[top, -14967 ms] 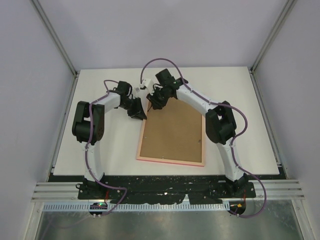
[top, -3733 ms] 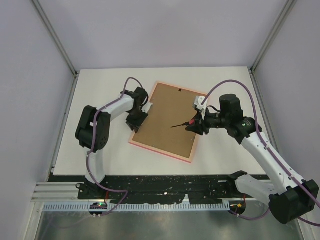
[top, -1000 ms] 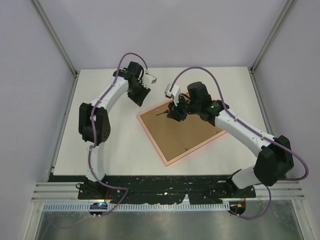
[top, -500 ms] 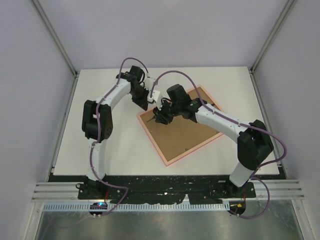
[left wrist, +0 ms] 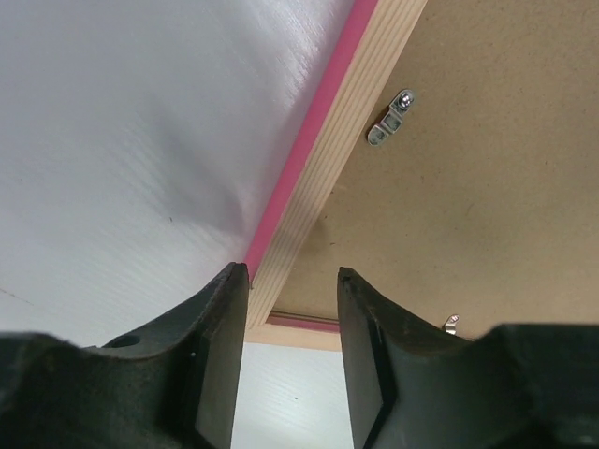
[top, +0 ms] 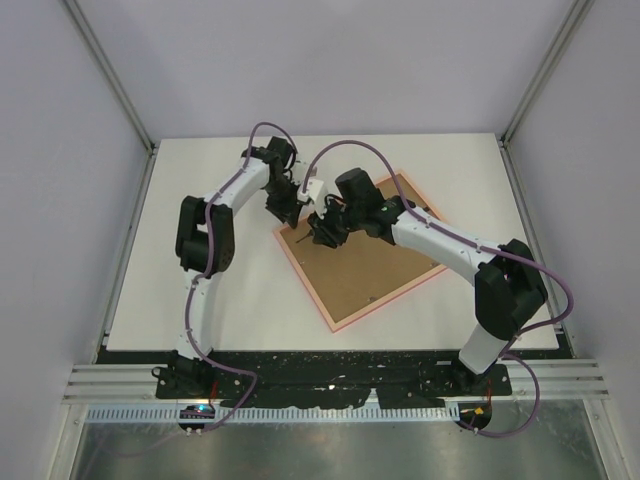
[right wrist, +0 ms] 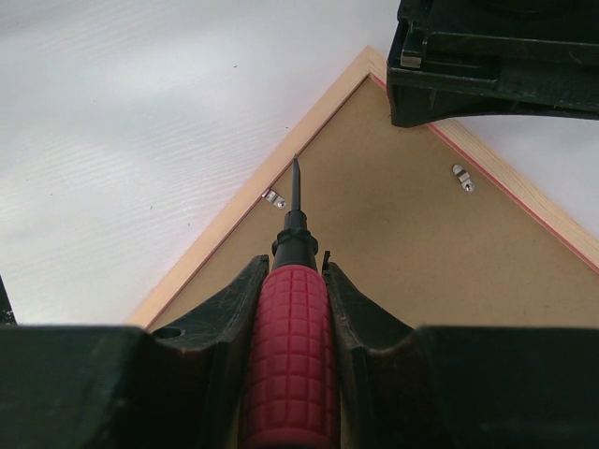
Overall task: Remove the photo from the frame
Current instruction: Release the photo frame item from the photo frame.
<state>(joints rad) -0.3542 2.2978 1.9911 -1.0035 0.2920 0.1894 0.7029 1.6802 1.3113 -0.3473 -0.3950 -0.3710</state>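
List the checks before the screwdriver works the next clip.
1. Grip on screwdriver: ok, the right gripper is shut on its red handle.
2. Tip on a clip: not ok, the tip points at the rail just beside it.
3. Face down: ok, the frame lies with the backing up.
4. Brace on frame: cannot tell, the left gripper stands open astride the rail near a corner, contact unclear.
5. Arms apart: ok, though the left gripper hangs close beyond the tip.
6. Access to photo: not ok, it is hidden under the backing.
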